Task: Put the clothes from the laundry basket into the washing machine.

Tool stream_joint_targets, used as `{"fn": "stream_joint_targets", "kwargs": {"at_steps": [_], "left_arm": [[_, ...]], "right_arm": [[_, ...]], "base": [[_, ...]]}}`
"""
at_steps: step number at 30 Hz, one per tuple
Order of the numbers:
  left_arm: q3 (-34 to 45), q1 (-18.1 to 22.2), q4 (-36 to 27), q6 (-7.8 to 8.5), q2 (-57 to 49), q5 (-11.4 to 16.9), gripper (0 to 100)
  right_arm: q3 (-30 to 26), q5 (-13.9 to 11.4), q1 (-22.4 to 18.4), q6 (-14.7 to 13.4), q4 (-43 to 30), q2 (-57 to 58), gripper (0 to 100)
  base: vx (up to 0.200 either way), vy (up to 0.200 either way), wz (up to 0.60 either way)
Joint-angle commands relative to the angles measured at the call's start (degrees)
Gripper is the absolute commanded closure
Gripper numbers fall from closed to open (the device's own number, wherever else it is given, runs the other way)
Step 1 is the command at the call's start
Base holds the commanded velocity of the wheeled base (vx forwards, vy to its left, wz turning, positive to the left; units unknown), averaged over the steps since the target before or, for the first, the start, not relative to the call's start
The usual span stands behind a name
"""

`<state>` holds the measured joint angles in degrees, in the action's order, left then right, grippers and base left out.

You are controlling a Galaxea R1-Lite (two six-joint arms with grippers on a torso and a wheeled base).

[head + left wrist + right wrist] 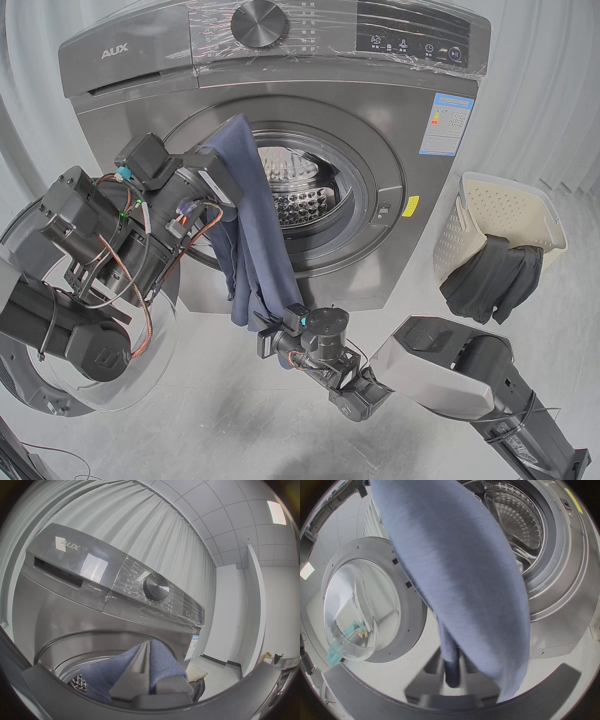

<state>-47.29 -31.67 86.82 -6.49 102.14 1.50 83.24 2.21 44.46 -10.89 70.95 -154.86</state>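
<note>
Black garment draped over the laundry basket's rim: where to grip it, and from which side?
Probably pinch the black garment at the bunched fold lying over the rim of the laundry basket, coming from the front and above: the rest hangs loose down the outside wall.

Pleated grey curtain (537, 94), pale floor (237, 425), tiled ceiling (237, 514)

Pleated grey curtains (150, 536) are hanging around a film-wrapped washing machine (350, 106) under office ceiling panels (237, 514), suggesting a test lab.
</note>
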Motion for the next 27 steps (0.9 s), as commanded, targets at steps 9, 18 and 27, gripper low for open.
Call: {"fn": "stream_joint_targets", "kwargs": {"at_steps": [9, 18, 27], "left_arm": [[0.0, 3.7, -0.1, 0.07, 0.7, 0.2, 100], [0.2, 5.8, -0.6, -0.02, 0.2, 0.1, 100], [2.6, 6.6, -0.9, 0.07, -2.3, 0.1, 100]], "right_arm": [[-30.3, 0.5, 0.6, 1.7, 3.2, 25.2, 100], [-49.1, -3.0, -3.2, 4.2, 2.5, 47.2, 100], [-56.1, -8.4, -12.2, 8.0, 1.0, 59.2, 100]], "base": [[0.0, 0.0, 0.0], [0.0, 0.0, 0.0], [0.0, 0.0, 0.0]]}}
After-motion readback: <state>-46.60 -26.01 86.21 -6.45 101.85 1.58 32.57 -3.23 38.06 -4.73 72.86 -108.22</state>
